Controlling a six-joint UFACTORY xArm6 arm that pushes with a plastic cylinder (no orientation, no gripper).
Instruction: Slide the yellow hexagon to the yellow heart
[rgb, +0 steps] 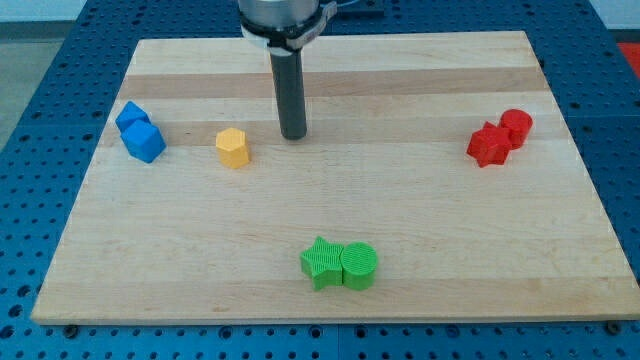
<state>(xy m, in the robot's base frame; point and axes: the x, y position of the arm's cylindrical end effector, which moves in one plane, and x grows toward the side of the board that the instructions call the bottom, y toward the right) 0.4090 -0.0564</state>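
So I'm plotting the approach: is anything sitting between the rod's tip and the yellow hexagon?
No. My tip stands just to the view's right of the yellow hexagon, with only bare board between them. No yellow heart shows in this view.

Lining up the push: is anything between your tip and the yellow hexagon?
No. The camera view shows only bare board between my tip and the yellow hexagon, which sits just to the tip's left in the view, not touching it.

We see a pale, matt wooden board with visible grain, a ribbed plastic-looking green star, and our dark, smooth, faintly shiny rod
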